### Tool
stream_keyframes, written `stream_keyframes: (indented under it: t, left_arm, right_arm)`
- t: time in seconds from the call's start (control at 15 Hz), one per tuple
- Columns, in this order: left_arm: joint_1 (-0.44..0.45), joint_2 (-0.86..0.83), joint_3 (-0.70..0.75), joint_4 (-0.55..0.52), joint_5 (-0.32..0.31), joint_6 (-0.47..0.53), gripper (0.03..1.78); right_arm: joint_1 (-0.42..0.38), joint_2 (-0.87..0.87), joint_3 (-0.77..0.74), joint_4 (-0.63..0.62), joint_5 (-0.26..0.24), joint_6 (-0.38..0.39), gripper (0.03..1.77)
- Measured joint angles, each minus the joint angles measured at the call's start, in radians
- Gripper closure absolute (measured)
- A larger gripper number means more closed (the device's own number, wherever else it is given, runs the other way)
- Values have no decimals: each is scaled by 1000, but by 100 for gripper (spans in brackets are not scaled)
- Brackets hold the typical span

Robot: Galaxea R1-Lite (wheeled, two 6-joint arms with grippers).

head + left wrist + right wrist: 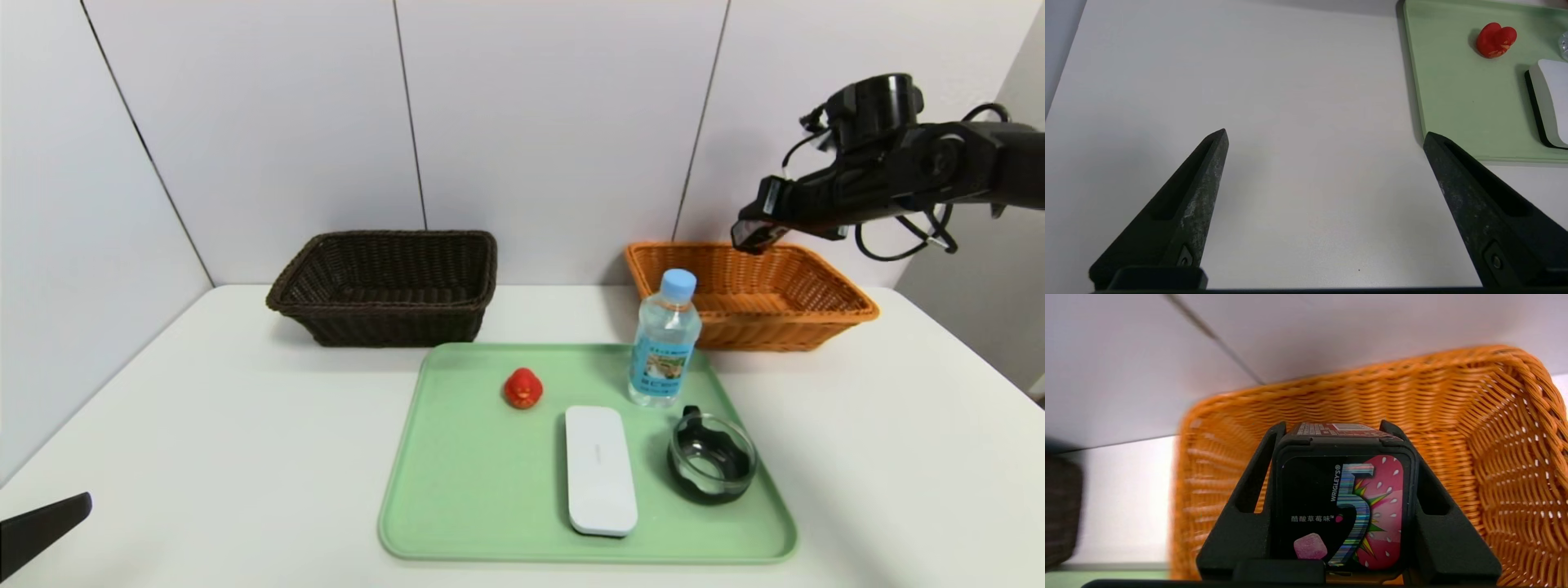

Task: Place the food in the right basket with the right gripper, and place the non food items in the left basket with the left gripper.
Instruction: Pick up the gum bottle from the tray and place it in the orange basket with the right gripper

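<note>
My right gripper [755, 233] hangs in the air above the orange right basket [841, 310], shut on the small black box marked "5" [1341, 506]. The basket's woven inside [1494, 437] fills the right wrist view behind the box. On the green tray [457, 490] stand the water bottle [664, 339], the red rubber duck [522, 388], the white oblong case [600, 469] and the glass bowl [712, 467]. The dark brown left basket [384, 286] sits at the back left. My left gripper [1325, 136] is open over bare table, left of the tray, the duck [1495, 39] ahead of it.
The tray's left edge [1414, 81] lies just beside one left finger. A white wall runs close behind both baskets. The white table [204, 425] stretches wide to the left of the tray, and its front edge is near my left arm [41, 531].
</note>
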Motion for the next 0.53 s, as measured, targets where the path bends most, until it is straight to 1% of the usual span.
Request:
stream_keyframes:
  t: [0.13,0.4,0.53]
  left_arm:
    - [0,8,-1,0,0,1,12]
    - [0,19,-1,0,0,1,12]
    - [0,23,-1,0,0,1,12]
  right_arm:
    - [-8,46,0,3,-11,-20,104]
    - [-11,108,0,11,-13,-46,104]
    - [-10,125,0,8,-13,-58,85]
